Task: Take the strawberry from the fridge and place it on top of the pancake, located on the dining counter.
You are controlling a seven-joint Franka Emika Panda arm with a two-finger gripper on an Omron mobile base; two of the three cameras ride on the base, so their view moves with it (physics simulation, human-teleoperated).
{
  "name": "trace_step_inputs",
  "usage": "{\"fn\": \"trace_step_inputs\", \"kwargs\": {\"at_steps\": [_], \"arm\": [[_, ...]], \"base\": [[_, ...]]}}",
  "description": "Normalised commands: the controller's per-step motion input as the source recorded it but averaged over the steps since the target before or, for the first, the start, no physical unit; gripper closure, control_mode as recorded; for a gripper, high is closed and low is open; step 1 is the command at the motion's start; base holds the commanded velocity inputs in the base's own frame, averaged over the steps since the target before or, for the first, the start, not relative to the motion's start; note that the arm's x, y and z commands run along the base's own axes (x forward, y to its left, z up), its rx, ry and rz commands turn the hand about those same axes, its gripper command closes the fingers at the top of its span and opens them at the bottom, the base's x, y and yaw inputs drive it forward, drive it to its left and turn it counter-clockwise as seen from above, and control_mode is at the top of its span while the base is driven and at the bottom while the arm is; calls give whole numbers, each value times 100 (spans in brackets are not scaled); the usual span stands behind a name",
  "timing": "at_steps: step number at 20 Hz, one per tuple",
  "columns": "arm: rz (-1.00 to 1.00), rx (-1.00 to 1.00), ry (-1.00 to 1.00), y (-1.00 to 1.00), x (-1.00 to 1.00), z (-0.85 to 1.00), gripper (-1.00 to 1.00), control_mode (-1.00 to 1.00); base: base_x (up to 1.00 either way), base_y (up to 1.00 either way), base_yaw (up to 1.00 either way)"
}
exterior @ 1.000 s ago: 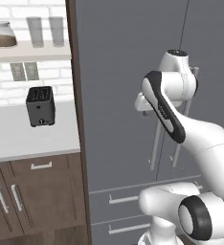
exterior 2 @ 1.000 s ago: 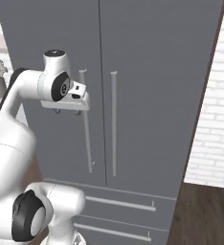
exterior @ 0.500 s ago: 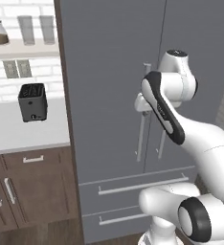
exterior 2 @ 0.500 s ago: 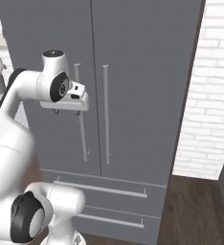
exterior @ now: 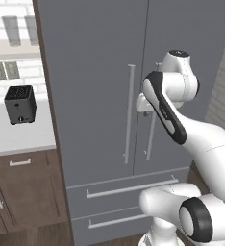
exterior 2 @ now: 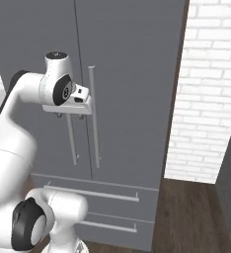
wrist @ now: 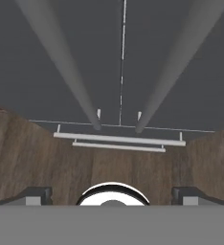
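Note:
The fridge (exterior: pixel 95 72) (exterior 2: pixel 132 74) stands shut, its two grey doors meeting at a centre seam, with drawers (exterior: pixel 129 188) below. My gripper (exterior: pixel 146 113) (exterior 2: pixel 69 116) hangs in front of the two long bar handles at about mid-height, pointing down, open and holding nothing. In the hand view both handles (wrist: pixel 61 52) (wrist: pixel 176 52) run down towards the drawer handles, and my open gripper (wrist: pixel 112 195) has its fingertips (wrist: pixel 35 194) far apart. The strawberry is hidden behind the shut doors. The pancake and the dining counter are out of view.
Left of the fridge a black toaster (exterior: pixel 20 103) sits on a grey counter (exterior: pixel 18 139) over brown wood cabinets (exterior: pixel 23 192). A white brick wall (exterior 2: pixel 206 99) stands right of the fridge, over a dark wooden floor (exterior 2: pixel 186 212).
The whole scene has slid left in both base views, so the base has driven to the right along the fridge. The arm holds the same pose and the gripper stays open.

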Motion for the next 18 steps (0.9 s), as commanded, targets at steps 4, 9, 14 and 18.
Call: {"fn": "trace_step_inputs", "kwargs": {"at_steps": [4,9,14,18], "arm": [[0,0,0,0,0,0,-100,100],[0,0,0,0,0,0,-100,100],[0,0,0,0,0,0,-100,100],[0,0,0,0,0,0,-100,100]], "base": [[-22,3,0],[-35,7,0],[-29,4,0],[-37,0,0]]}}
